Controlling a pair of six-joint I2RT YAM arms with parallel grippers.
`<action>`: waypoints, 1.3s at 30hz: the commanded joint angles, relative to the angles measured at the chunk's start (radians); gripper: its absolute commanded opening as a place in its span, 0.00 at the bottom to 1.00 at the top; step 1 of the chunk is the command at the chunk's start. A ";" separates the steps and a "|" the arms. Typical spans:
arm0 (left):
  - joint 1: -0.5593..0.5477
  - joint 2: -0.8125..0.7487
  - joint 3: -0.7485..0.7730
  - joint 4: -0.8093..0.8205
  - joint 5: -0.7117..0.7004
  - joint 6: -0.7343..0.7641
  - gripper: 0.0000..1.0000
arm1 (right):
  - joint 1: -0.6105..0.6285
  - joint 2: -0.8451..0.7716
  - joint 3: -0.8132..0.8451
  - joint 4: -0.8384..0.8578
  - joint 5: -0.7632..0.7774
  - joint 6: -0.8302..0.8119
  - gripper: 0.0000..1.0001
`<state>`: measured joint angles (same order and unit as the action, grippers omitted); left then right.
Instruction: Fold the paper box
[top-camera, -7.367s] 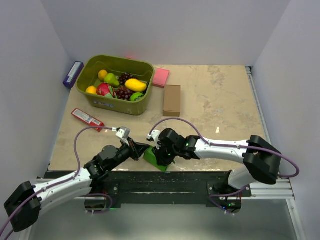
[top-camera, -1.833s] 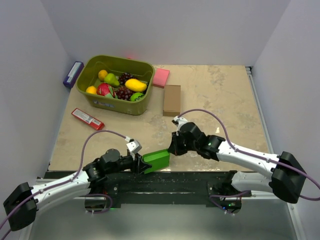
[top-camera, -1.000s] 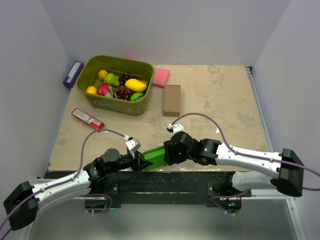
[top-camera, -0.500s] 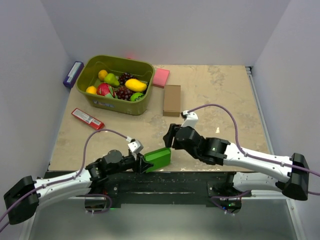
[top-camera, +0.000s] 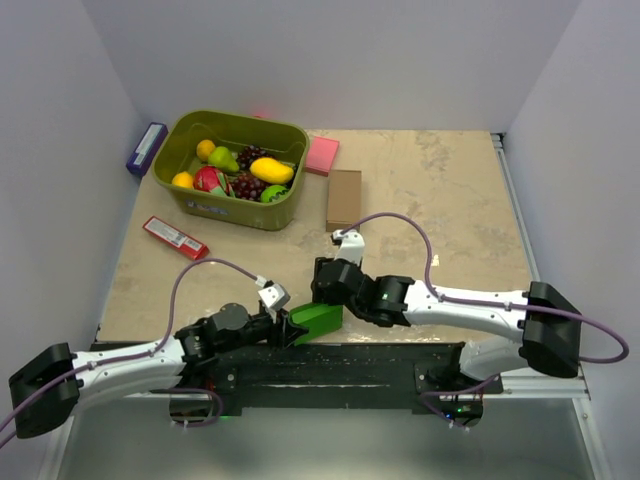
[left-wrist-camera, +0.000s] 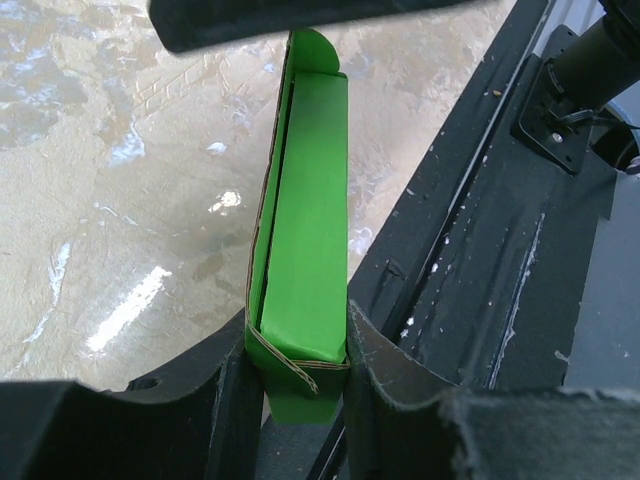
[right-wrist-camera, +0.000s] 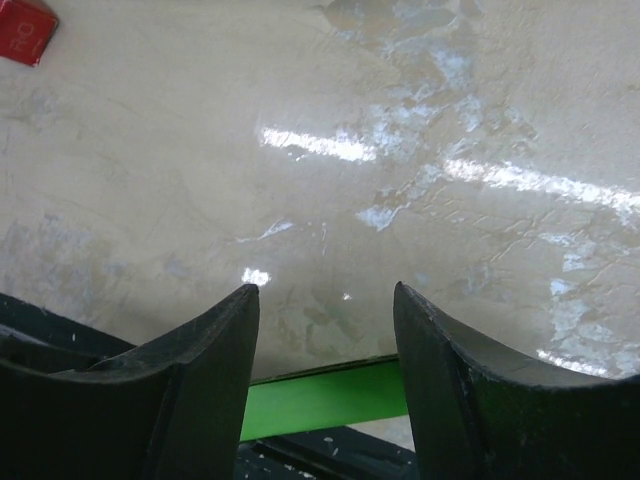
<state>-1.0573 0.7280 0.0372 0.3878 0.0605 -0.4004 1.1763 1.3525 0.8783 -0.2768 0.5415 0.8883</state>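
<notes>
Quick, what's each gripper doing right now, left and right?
Left gripper: closed on the paper box.
Right gripper: open, holding nothing, poised at the paper box's edge.

Robot lab test cell, plain white walls (top-camera: 330, 60) boxing in a beige stone-look table (top-camera: 440, 190); left arm (top-camera: 120, 362) and right arm (top-camera: 470, 298), both cabled, bolted to a black base plate (top-camera: 330, 362); aluminium rail (top-camera: 520, 215) along one edge; staged props, olive tub (top-camera: 235, 213) of fruit (top-camera: 270, 170), small brown carton (top-camera: 343, 200)

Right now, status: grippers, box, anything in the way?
Left gripper shut on the paper box, a slim folded block. Right gripper open at its far end, contact unclear. Brown cardboard box well behind.
</notes>
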 joint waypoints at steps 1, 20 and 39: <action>-0.009 0.013 0.021 -0.003 -0.076 0.009 0.00 | 0.068 0.002 0.001 -0.016 0.037 0.066 0.56; -0.009 0.022 0.027 -0.036 -0.166 -0.037 0.00 | 0.152 -0.041 -0.097 -0.199 0.017 0.253 0.22; -0.009 -0.018 0.018 -0.037 -0.203 -0.022 0.00 | 0.157 0.019 -0.147 -0.315 -0.081 0.267 0.19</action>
<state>-1.0805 0.7265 0.0372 0.3408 0.0101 -0.4328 1.3090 1.3048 0.7971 -0.3573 0.5995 1.1587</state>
